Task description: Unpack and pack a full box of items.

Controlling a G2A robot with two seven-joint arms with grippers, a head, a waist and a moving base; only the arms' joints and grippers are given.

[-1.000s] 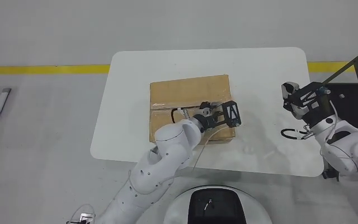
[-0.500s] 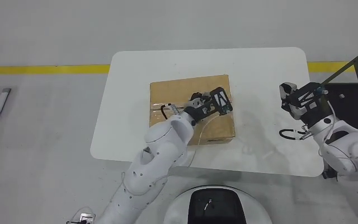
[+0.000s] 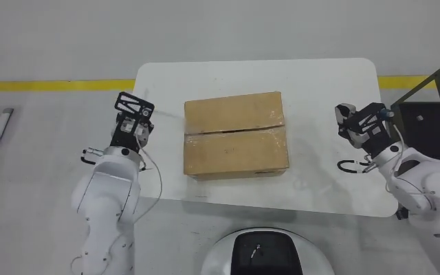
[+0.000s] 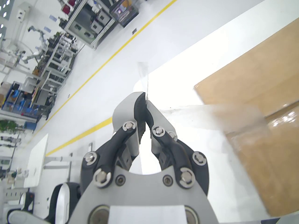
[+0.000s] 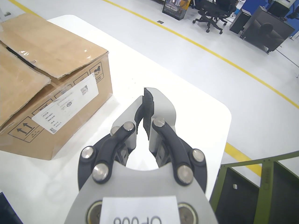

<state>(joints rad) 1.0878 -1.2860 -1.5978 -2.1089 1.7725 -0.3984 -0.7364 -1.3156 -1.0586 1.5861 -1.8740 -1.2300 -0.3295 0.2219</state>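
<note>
Box (image 3: pixel 234 155) is sitting where it sat a second ago, in the middle of the white table (image 3: pixel 323 82), with its flaps down and nothing unpacked yet. Left arm is the thing that is changing: from hovering over the lid's centre seam, it is now swinging clear past the table's left edge. Left gripper (image 4: pixel 146 99) is pinching its pads together on a strip of clear tape (image 4: pixel 143 75), which is trailing back toward the box's corner in a blurred band. I am reading that as the seal coming off the seam (image 5: pixel 21 59), so the flaps should be freeing up for opening. Right gripper (image 5: pixel 147 96) is waiting near the table's right edge, closed on nothing. Box itself is looking worn: brown cardboard, the far flap's edge ragged and lifting slightly, a white label (image 5: pixel 65 102) sticking to its end wall.
</note>
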